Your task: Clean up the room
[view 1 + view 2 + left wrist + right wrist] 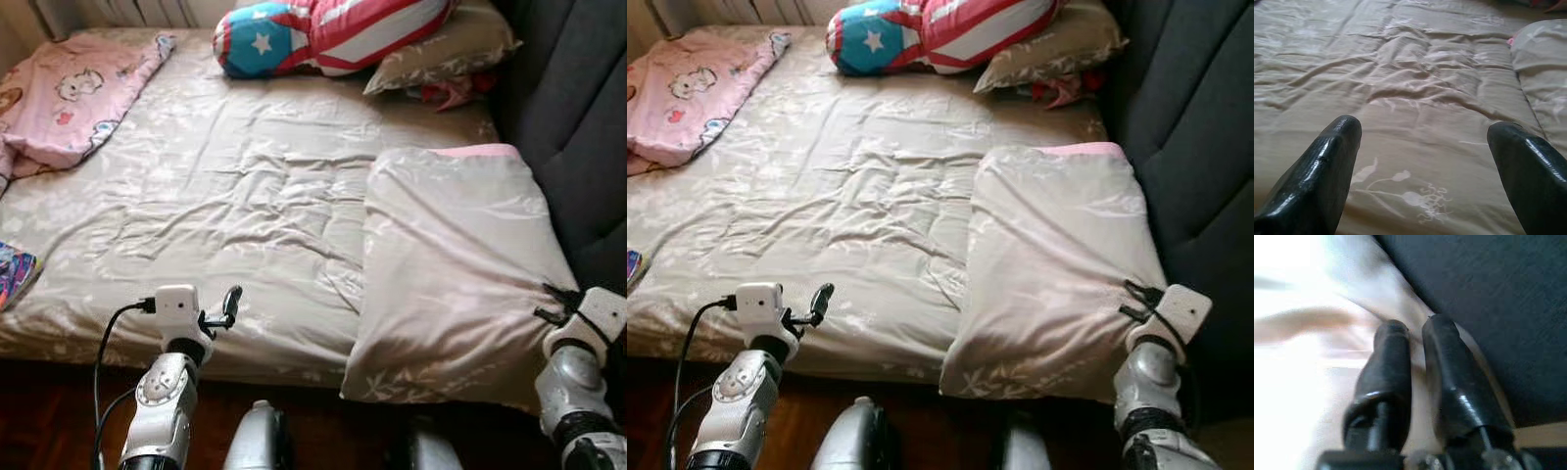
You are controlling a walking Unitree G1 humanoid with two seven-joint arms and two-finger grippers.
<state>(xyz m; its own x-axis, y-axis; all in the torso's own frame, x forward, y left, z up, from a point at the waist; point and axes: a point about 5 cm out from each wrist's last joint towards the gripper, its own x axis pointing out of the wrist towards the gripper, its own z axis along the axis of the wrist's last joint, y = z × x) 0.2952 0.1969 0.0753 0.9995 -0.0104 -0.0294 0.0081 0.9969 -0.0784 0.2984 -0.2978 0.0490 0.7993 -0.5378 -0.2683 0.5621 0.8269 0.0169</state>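
R gripper (551,302) is pinched tight on the near corner of the folded duvet (456,264), which lies on the bed (225,196) by the dark headboard (578,117); L gripper (1422,147) has fingers wide apart w/ nothing in them, low over the bed's near edge. Step looks like bed-making: next likely needs L to grab the duvet's other near corner, then spread it across the bed toward the pink blanket (69,93), w/o losing R's thin grip.
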